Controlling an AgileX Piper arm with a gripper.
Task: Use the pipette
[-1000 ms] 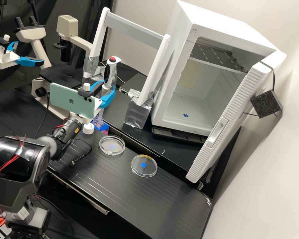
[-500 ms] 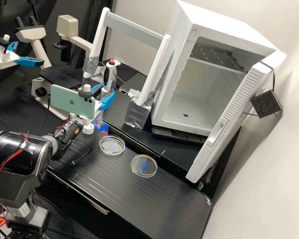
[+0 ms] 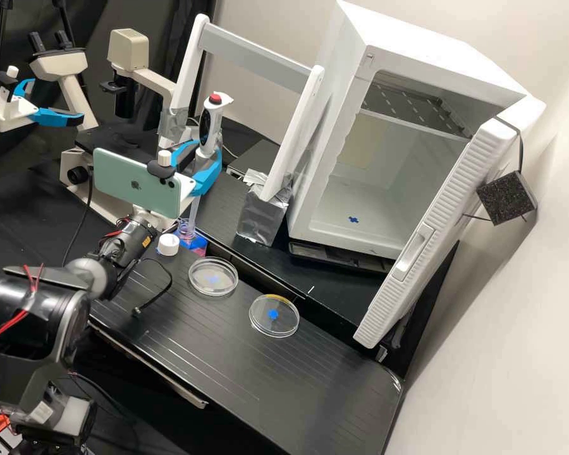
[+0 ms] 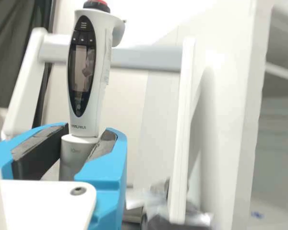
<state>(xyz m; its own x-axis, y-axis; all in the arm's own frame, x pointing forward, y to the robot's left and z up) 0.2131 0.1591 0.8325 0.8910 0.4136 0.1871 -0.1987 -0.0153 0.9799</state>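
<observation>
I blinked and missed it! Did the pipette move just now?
Yes, up. In the high view, the pipette is higher than before against the white frame behind it.

White posts (image 3: 295,133) flank a gap under the crossbar (image 3: 256,59).

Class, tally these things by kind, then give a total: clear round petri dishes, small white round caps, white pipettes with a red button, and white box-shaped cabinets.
Clear round petri dishes: 2
Small white round cap: 1
White pipette with a red button: 1
White box-shaped cabinet: 1
Total: 5
</observation>
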